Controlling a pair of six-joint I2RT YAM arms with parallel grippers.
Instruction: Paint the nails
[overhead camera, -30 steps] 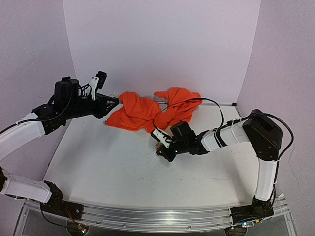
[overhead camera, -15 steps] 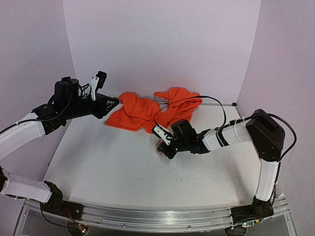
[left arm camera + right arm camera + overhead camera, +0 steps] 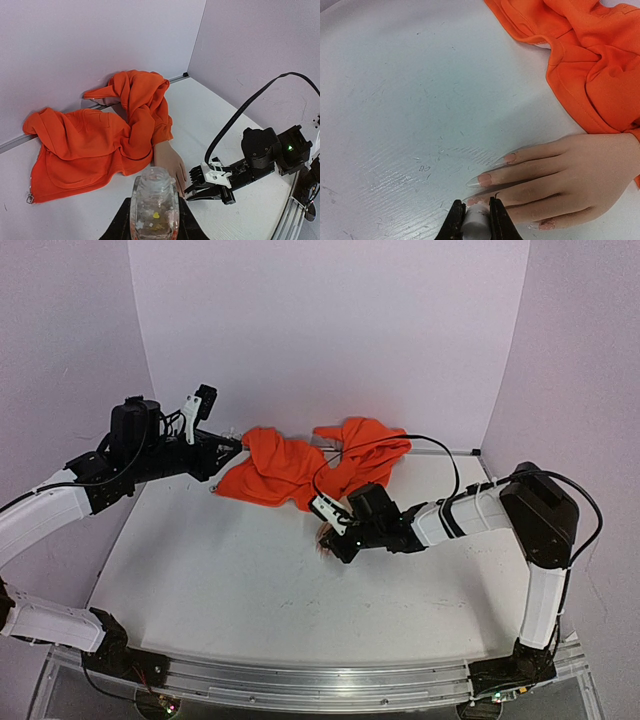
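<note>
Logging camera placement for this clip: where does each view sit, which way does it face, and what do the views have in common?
Top external: high behind the robot, facing the back wall; the left arm and right arm show.
Left wrist: on the left arm, looking past the left tool, shut on a clear bottle, toward the orange sleeve.
Right wrist: low over the table, looking past the right tool, shut on a small pale object, at the mannequin hand.
Shared: both wrist views show the mannequin hand and sleeve.
</note>
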